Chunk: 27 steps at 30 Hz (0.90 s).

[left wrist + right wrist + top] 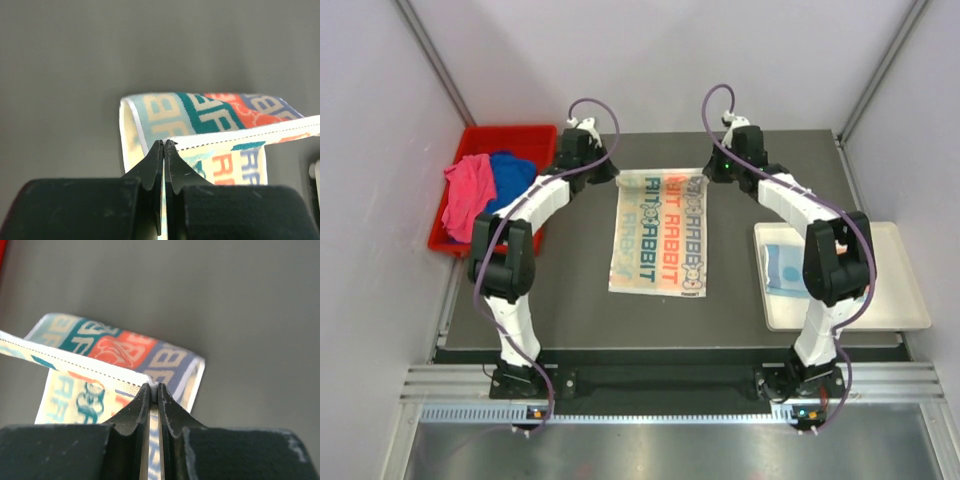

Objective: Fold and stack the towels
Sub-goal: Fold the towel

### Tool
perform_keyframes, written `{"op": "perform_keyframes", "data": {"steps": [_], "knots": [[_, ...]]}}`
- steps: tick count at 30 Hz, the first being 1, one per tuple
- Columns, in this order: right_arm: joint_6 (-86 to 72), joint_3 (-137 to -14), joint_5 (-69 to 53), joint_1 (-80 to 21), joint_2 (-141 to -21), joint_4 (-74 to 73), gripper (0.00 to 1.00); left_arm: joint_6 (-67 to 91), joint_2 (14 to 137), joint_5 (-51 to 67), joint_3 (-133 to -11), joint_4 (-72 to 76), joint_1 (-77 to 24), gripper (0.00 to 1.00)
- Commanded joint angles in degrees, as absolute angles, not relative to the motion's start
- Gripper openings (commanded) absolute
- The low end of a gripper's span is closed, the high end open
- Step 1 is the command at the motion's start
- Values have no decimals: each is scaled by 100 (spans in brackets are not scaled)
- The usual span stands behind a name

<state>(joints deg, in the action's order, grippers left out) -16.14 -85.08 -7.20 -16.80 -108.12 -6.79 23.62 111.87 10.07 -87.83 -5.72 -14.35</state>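
The dark table (570, 310) carries one job at its middle: the cream towel (660, 235) lies spread flat and lengthwise between the two arms, probably so that both can reach its far edge evenly. To the right sits the white tray (900, 300), which looks like the stacking place, since a folded light blue towel (783, 268) already rests in it. At the far left the red bin (510, 128) appears to serve as the supply, with a crumpled pink towel (470, 195) spilling over its edge and a royal blue towel (512, 172) bunched beside it. The left hand (163, 142) is pinched tight on the cream towel's far left corner. The right hand (154, 386) is closed the same way on the far right corner. Between them the hemmed edge is raised off the table and curls over the cloth below (a two-corner hold that should keep the edge straight for folding it toward the near end). From above, the towel's teal and orange block lettering reads "RABBIT", repeated in rows along its length, with a small cartoon figure near the bottom corner. The wrist views catch only fragments of letters, and no other label is legible.
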Motion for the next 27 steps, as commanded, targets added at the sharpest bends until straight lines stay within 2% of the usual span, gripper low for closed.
{"op": "perform_keyframes", "data": {"steps": [1, 15, 27], "knots": [[-1679, -7834, -642, -1722, -9933, -62, 0, 2426, 10293, 1072, -8289, 8, -1406, 0], [-1898, -5820, -475, -2276, -8447, -132, 0, 3146, 8492, 1019, -5390, 554, -1608, 0], [-2118, -4650, -308, -2874, -7577, -140, 0, 3138, 7691, 1046, -4465, 273, -1881, 0]]}}
